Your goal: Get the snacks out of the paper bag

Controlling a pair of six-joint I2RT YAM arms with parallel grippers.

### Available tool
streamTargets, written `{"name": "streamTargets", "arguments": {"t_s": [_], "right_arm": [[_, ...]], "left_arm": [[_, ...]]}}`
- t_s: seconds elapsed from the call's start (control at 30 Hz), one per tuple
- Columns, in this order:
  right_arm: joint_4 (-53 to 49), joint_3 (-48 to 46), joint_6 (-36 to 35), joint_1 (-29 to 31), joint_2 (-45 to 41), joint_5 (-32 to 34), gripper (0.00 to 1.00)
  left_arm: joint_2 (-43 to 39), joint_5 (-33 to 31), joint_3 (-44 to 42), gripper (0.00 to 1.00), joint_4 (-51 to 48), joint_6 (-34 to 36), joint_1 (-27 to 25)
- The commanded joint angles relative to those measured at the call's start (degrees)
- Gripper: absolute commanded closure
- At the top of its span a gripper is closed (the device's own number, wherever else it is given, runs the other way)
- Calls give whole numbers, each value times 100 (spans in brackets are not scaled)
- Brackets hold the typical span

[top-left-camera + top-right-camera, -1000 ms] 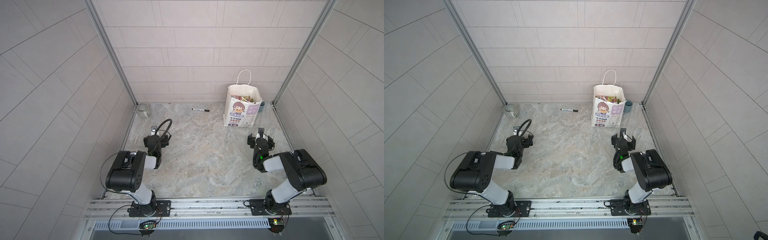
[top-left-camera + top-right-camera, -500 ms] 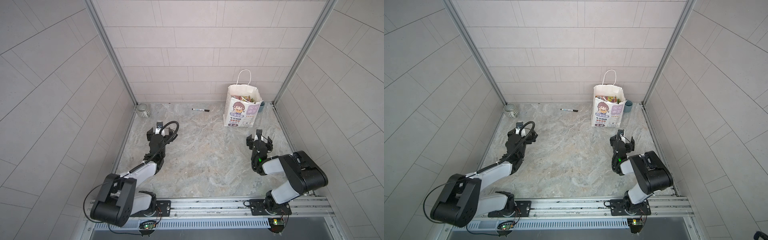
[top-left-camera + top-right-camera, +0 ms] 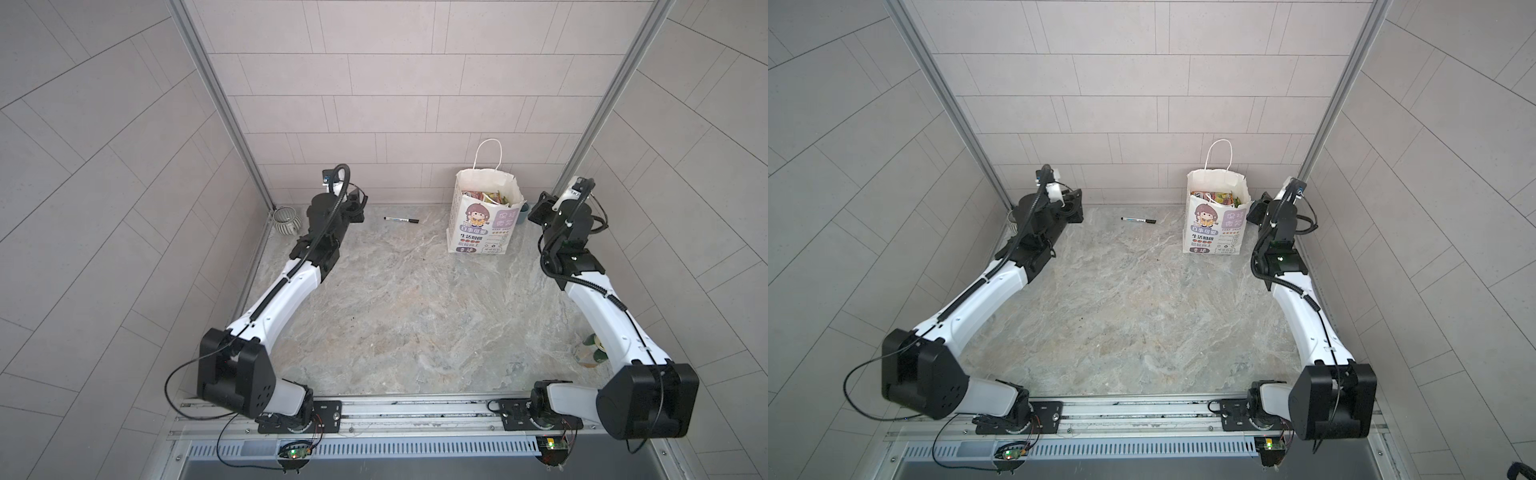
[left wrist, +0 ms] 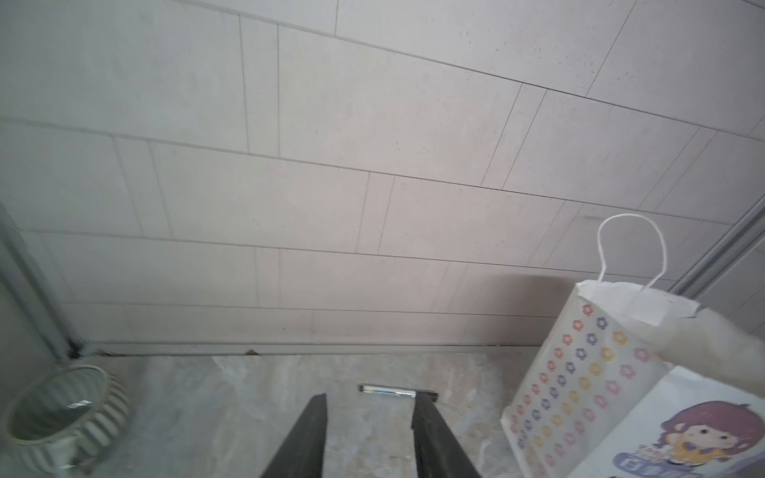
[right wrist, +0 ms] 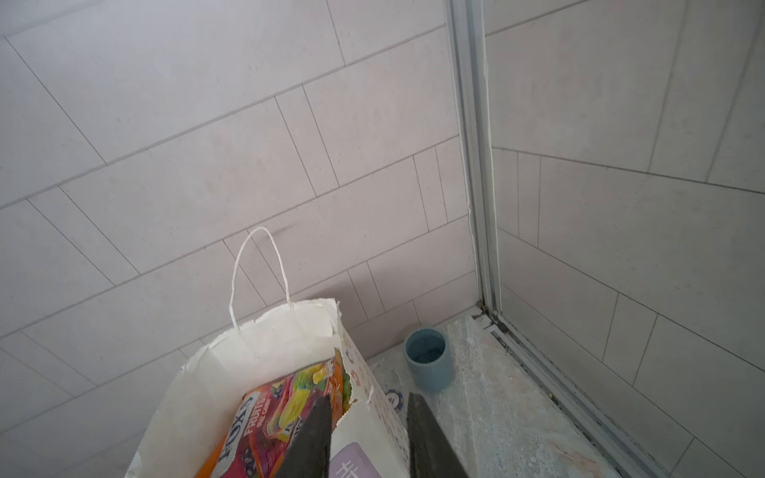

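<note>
The paper bag [image 3: 484,226] [image 3: 1214,228] stands upright at the back right, white with a cartoon girl on its front and one cord handle standing up. Snacks [image 3: 487,196] [image 3: 1217,198] fill its open mouth. In the right wrist view an orange-and-magenta packet [image 5: 256,426] lies on top inside the bag [image 5: 265,343]. My right gripper [image 3: 539,209] [image 3: 1256,210] [image 5: 370,396] hangs at rim height just right of the bag, open by a narrow gap and holding nothing. My left gripper [image 3: 355,206] [image 3: 1074,208] [image 4: 368,399] is raised at the back left, narrowly open and empty, far from the bag [image 4: 579,380].
A black marker pen [image 3: 401,219] [image 3: 1138,220] [image 4: 397,391] lies on the floor between the left gripper and the bag. A ribbed grey bowl [image 3: 286,220] [image 4: 62,418] sits in the back left corner. A blue-grey cup [image 5: 428,358] [image 3: 524,208] stands just right of the bag. Tiled walls close in on three sides.
Both arms have unfolded from low near the front and reached up toward the back, the left near the bowl, the right beside the bag. Both grippers have narrowed from wide open.
</note>
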Motion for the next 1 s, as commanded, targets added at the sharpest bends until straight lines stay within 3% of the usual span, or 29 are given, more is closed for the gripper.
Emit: {"name": "streamTargets", "arguments": {"t_s": [0.0,0.03,0.07,0.1,0.33,0.5,0.73,0.87,0.97], "right_arm": [[-1558,838,96,-408,456,-990,75],[-1647,1099,222,-674,702,-1421,79],[-1754,1404,323,-915,977,-1863,84],[-1880,1704,315,-1065,1256,-2190,86],[-3295,4377,-661,-1340,3647,-3785,92],[-3235,5447,-478,-1432,4757,-3985,99],[-3714,7912,-90,-1471,6673,-4910,100],[-3471,8240,-8,-1446,7164,-5247,100],[-3160,8215,115,-1416,7284,-5552,100]], "left_arm": [[679,645,816,80,-1267,-376,-237],[892,615,1090,81,-1421,-370,-319],[1092,452,1329,92,-1563,-399,-410],[1233,354,1506,95,-1698,-414,-470],[2264,838,2462,100,-1874,-476,-741],[2762,1146,2767,100,-1814,-669,-824],[2813,1188,2620,100,-1630,-687,-888],[2775,1223,2528,99,-1580,-687,-883],[2728,1209,2424,92,-1473,-700,-888]]}}
